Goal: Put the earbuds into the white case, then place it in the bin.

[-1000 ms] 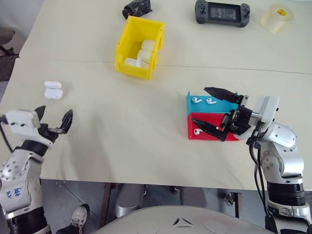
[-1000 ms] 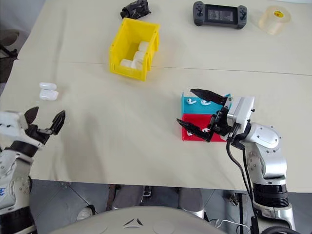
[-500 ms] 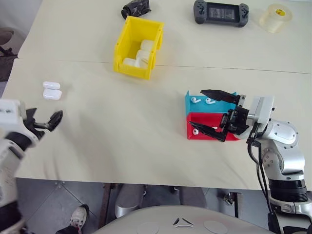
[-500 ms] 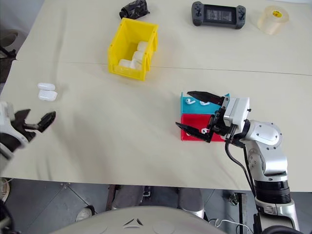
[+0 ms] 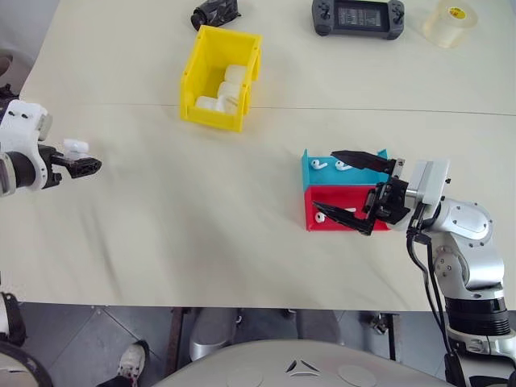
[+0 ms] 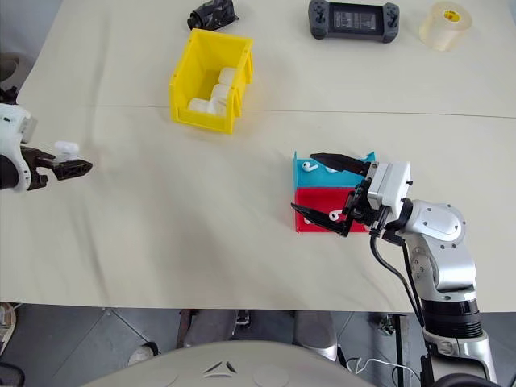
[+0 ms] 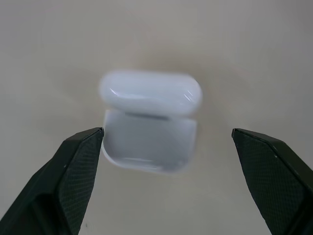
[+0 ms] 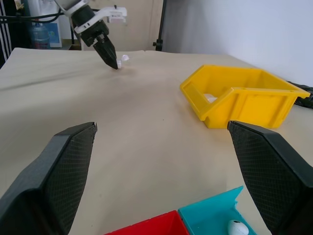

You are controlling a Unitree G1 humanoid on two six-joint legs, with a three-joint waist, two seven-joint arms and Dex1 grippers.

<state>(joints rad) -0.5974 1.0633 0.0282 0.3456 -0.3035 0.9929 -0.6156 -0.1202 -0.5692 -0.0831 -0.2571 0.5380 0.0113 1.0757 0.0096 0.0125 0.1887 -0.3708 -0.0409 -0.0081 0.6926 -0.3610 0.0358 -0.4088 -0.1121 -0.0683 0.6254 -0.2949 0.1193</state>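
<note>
You are bringing the left gripper [image 7: 164, 161] down over the small glossy white hinged case [image 7: 149, 125], which is lying with its lid up on the cream table [image 5: 201, 210] near the left edge. The fingers are standing wide apart either side of it, gripping nothing, lined up for a pinch across its width. Your right gripper [image 5: 348, 185] is hovering released above the low teal tray [image 5: 310, 168] and low red tray [image 5: 310, 219], where the tiny white earbuds [image 5: 321, 164] are waiting. The bright yellow plastic bin [image 5: 219, 76] is sitting well apart, farther back, already holding white items.
</note>
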